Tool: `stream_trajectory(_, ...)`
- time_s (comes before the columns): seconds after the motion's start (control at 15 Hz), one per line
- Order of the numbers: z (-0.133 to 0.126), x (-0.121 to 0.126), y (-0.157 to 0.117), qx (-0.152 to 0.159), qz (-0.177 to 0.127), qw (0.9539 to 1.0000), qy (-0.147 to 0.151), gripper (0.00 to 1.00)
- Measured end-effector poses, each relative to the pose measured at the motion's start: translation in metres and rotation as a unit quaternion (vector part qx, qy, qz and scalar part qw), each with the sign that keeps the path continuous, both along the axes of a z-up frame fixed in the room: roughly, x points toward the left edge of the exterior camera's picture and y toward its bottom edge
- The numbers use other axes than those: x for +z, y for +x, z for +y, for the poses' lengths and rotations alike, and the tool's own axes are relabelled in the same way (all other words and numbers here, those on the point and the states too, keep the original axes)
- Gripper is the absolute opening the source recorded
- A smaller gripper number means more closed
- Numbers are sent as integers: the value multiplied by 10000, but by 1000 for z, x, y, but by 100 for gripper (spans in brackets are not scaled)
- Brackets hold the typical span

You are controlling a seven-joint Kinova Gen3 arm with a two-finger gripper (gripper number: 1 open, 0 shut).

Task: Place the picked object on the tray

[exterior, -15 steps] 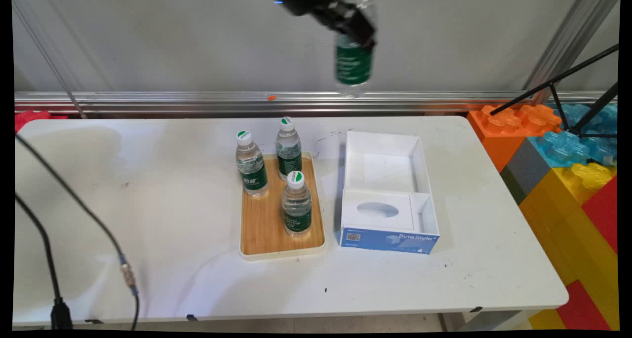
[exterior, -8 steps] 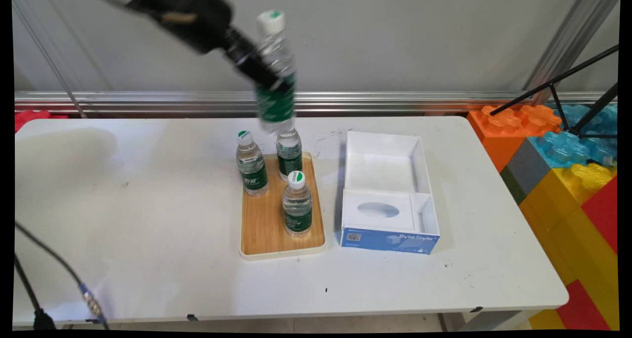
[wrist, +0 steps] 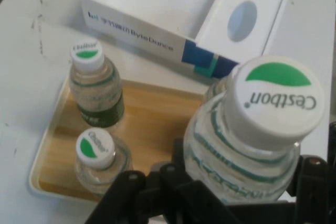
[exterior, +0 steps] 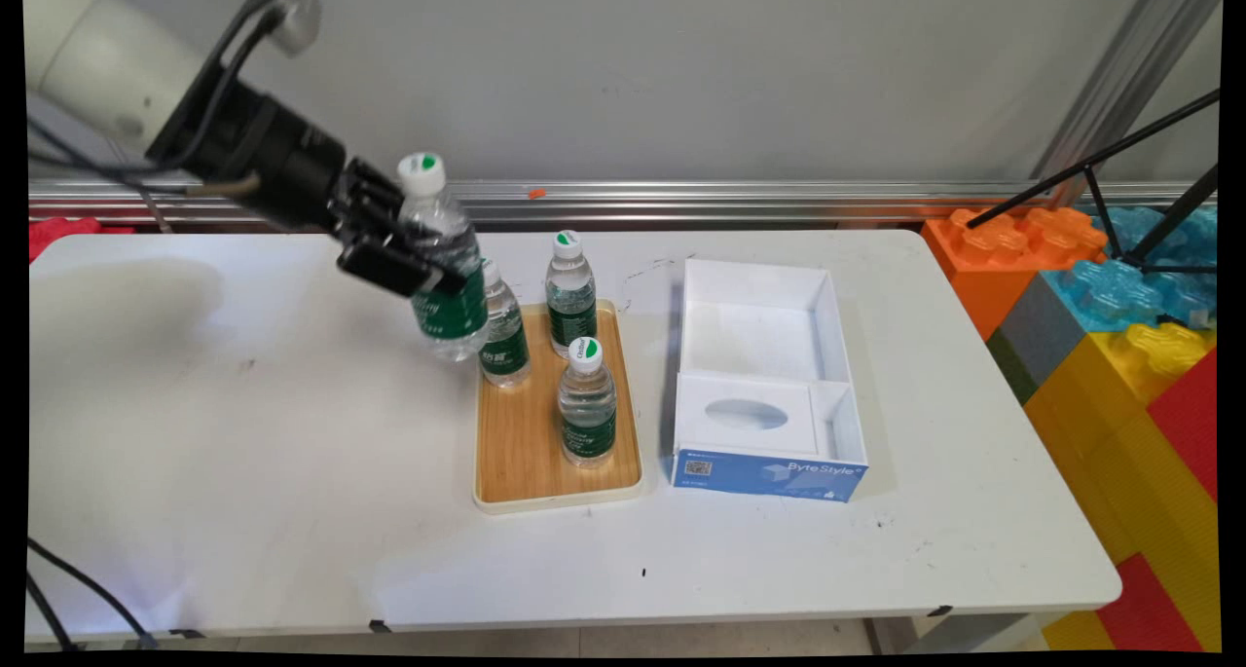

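A clear plastic water bottle with a green label and white cap (exterior: 440,263) is clamped between the fingers of the black two-finger gripper (exterior: 409,263) and is held in the air, upright, over the left rim of the bamboo tray with a cream edge (exterior: 526,453). Three like bottles (exterior: 586,404) are stood on the tray. The open white cardboard box with a blue front (exterior: 764,385) beside it is seen to hold no bottle.

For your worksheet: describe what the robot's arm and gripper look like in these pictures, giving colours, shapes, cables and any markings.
The arm is a thick, rounded white tube. It ends in a black cylindrical wrist with black cables looping over it. The gripper is black too, with two fingers built of jointed, angular links; in the hand view the same linkage looks matte with small round pivots. No lettering shows.
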State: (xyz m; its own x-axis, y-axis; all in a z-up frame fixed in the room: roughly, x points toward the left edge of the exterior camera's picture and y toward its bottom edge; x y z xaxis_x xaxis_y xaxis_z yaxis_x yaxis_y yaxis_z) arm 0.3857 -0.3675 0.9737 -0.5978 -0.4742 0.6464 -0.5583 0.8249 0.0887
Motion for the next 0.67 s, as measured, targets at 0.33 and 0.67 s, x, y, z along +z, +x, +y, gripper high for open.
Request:
stream_trajectory(0.33, -2, -45, 22, -281, 60, 9996, -59, 0)
stream_trajectory(0.67, -11, -85, 27, -577, 191, 9981, -102, 0)
